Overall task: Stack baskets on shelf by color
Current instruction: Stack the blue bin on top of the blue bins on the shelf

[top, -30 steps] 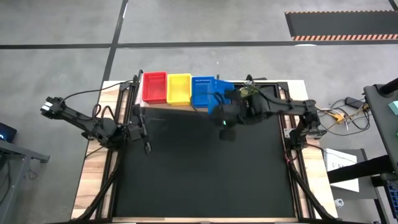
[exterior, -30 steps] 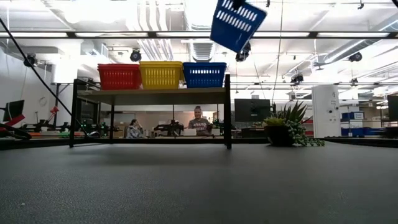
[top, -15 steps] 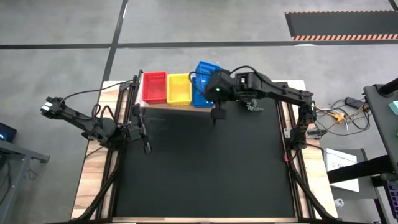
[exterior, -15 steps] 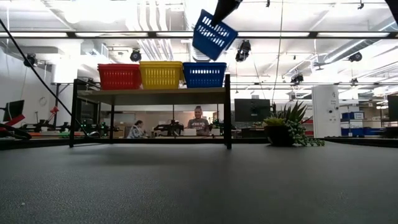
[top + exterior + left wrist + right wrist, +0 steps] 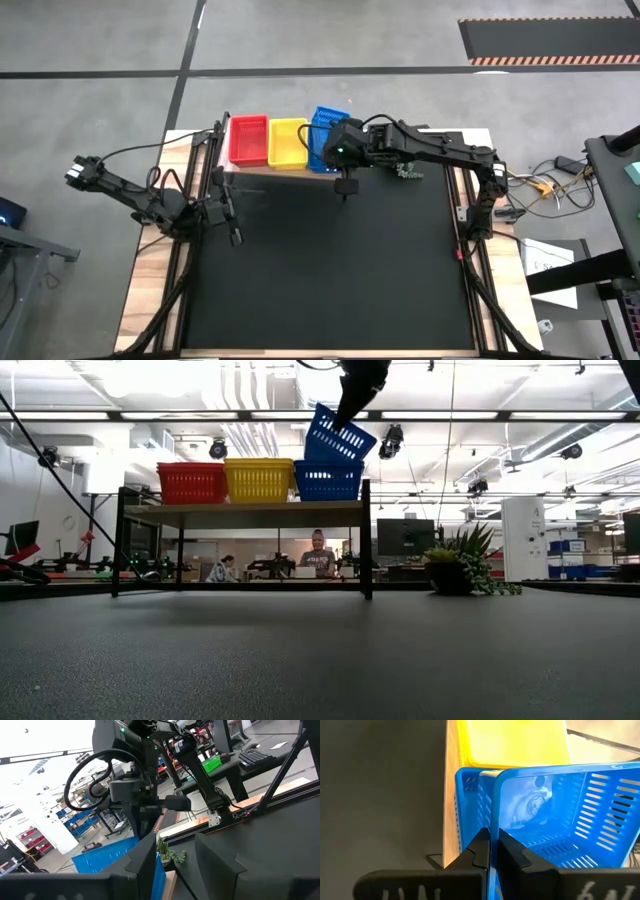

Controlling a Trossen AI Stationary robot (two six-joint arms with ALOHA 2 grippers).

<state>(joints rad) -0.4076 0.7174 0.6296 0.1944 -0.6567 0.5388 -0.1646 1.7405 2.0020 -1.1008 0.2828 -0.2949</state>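
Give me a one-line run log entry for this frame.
right gripper: shut on tilted blue basket | above blue basket on shelf, not nested | yellow basket, red basket on shelf | left gripper: open, idle left

Apart from a printed sticker and partial markings on the right gripper's fingers, no legible text, label, brand, number or sign is found in any view. The sticker is inside the blue basket held by the right gripper [image 5: 493, 851]. A hazard-striped mat [image 5: 548, 38] is seen on the floor well beyond that gripper, but no characters are carried on it. Room equipment far behind the shelf [image 5: 240, 512] is shown too small for any lettering to be read.
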